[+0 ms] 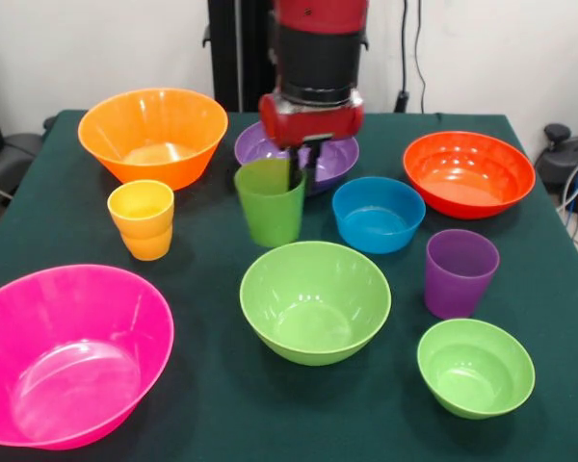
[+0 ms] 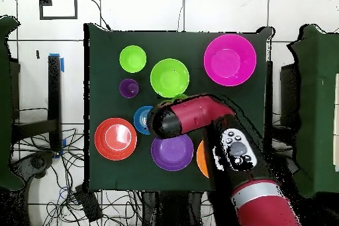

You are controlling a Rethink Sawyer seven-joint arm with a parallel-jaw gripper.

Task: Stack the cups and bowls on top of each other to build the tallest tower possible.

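My gripper [image 1: 303, 171] reaches down onto the right rim of the green cup [image 1: 270, 204], one finger inside and one outside, shut on the wall. The cup is held up off the table, slightly tilted. The lime-green bowl [image 1: 315, 300] sits just in front of it, the blue bowl [image 1: 378, 214] to its right, the purple cup [image 1: 459, 272] and small green bowl [image 1: 475, 367] further front right. The yellow-orange cup [image 1: 142, 218] stands to the left. In the overhead view the arm [image 2: 192, 116] hides the gripper. No tower stands.
The large pink bowl [image 1: 65, 354] is at the front left, the orange bowl [image 1: 154, 135] at the back left, the purple bowl [image 1: 335, 159] behind the gripper, and the red-orange bowl [image 1: 468, 173] at the back right. The green tablecloth [image 1: 202, 385] ends at the front edge.
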